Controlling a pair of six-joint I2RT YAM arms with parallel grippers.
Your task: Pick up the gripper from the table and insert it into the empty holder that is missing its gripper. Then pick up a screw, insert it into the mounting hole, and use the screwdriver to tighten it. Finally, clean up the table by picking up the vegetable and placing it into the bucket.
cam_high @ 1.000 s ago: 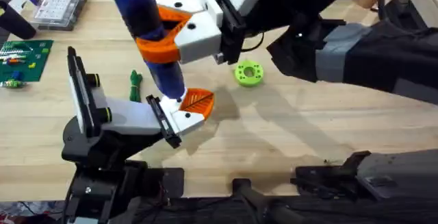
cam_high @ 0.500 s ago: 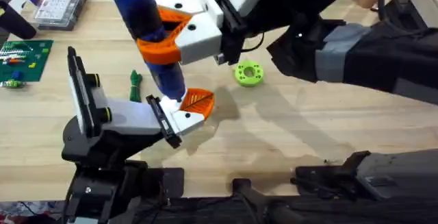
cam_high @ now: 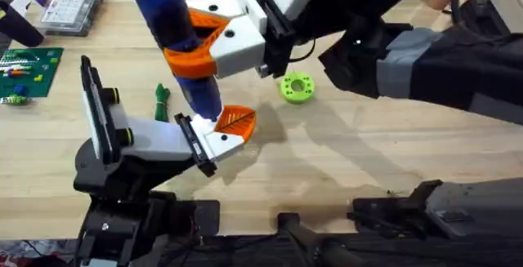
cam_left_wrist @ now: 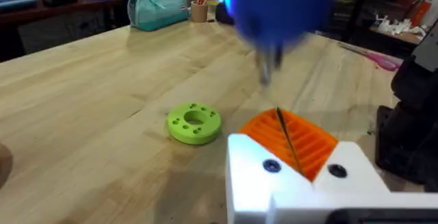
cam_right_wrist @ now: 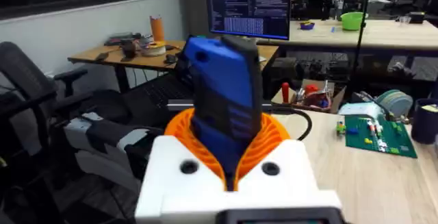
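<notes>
The right gripper (cam_high: pixel 196 42) is clamped around the blue screwdriver (cam_high: pixel 176 38), held upright with its tip down at the gripper (cam_high: pixel 233 124), which already sits in the holder (cam_high: pixel 155 140). The left arm's fingers are closed. Tightening doesn't look underway; the vegetable (cam_high: pixel 161 101) lies on the table just left of the screwdriver, not yet binned.

The screwdriver (cam_high: pixel 174 38) is bright blue, clamped between orange ribbed pads on the white right gripper (cam_high: pixel 196 42). Below it, the gripper (cam_high: pixel 232 124) piece is white with an orange leaf-ribbed pad, sitting on the holder (cam_high: pixel 143 140), which is white with black plates. Dark green vegetable (cam_high: pixel 161 102) left of centre, lime green disc (cam_high: pixel 296 87) right of centre, all on pale wood table (cam_high: pixel 343 161).
</notes>
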